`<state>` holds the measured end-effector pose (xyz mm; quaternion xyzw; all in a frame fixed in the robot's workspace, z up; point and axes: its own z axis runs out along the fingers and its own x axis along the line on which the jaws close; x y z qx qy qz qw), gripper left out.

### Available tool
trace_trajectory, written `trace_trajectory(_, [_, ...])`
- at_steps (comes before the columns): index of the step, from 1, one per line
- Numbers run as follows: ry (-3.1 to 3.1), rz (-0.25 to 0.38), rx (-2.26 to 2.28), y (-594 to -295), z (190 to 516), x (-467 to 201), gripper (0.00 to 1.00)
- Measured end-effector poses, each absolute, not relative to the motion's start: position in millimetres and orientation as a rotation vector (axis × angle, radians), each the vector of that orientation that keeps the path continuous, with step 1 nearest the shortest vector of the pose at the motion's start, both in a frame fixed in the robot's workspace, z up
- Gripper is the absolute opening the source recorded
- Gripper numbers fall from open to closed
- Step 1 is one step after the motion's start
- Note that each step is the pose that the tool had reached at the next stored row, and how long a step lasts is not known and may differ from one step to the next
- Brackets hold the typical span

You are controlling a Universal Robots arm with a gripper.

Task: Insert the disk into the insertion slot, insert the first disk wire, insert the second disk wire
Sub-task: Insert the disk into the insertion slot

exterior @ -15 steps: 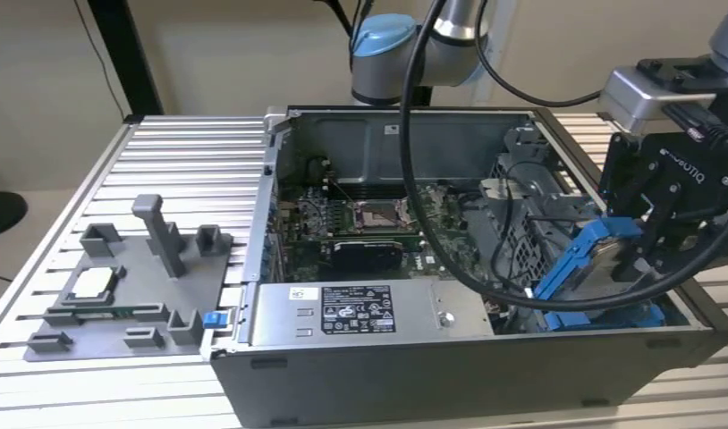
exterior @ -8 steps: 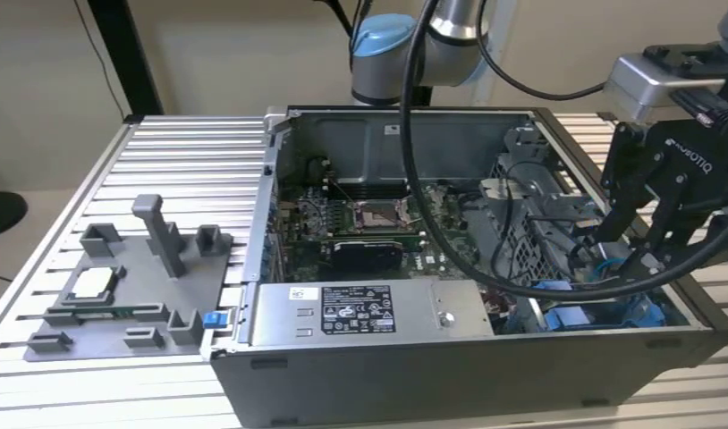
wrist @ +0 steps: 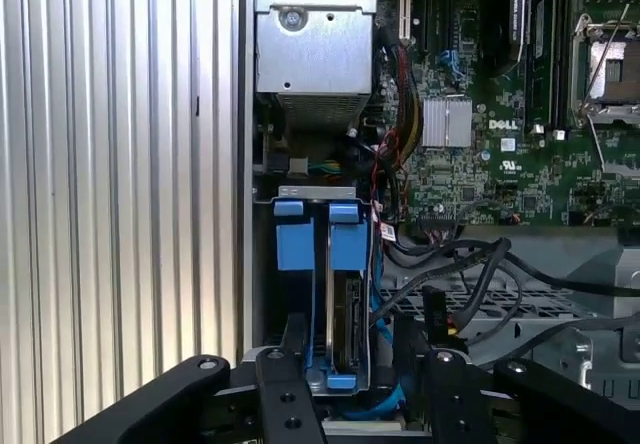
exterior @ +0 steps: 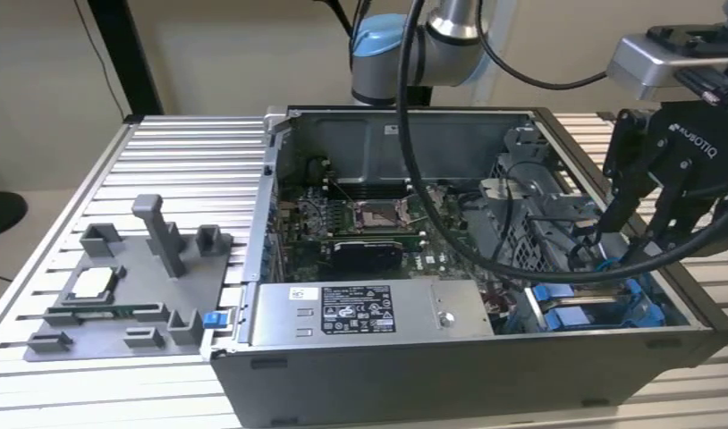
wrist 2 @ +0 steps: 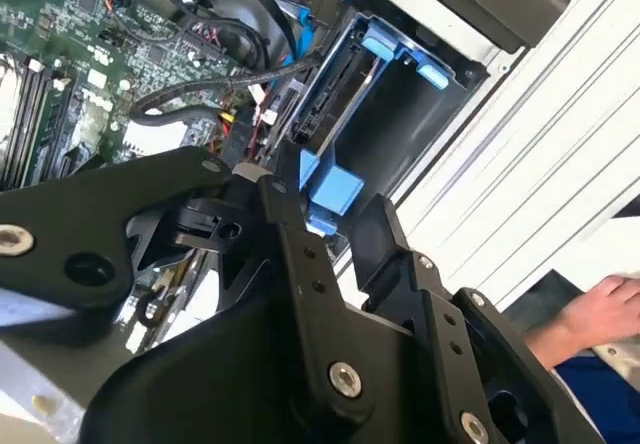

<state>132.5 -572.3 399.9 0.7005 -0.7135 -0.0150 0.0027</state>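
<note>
Ribbed aluminium table (exterior: pixel 185 152) carries an open computer case (exterior: pixel 460 375) with its motherboard (exterior: pixel 376 223) laid bare. The gripper (wrist: pixel 355 349) hangs over the case's corner towards the exterior view's right, its fingers above the case there.

In both wrist views the disk (wrist: pixel 350 314) stands on edge in its blue frame inside the insertion slot (wrist 2: pixel 410 124), just beside the case's side wall. The jaws stand partly apart, 1 on each side of the frame's near end. They stand clear above it. 2 blue tabs (wrist: pixel 290 239) mark the frame's far end.

Black cables (wrist: pixel 480 264) loop inside the case just beside the slot. The silver power-supply box (exterior: pixel 364 313) lies along the case's front wall. A grey fixture tray (exterior: pixel 125 295) sits outside the case on the exterior view's left. In the second wrist view a person's hand (wrist 2: pixel 600 309) rests outside the case.
</note>
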Motion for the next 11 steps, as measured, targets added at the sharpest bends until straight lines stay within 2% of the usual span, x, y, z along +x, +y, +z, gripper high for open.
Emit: trace_trajectory(11, [-2.26,-0.023,2.217,-547.6,394.7,121.5,1.0])
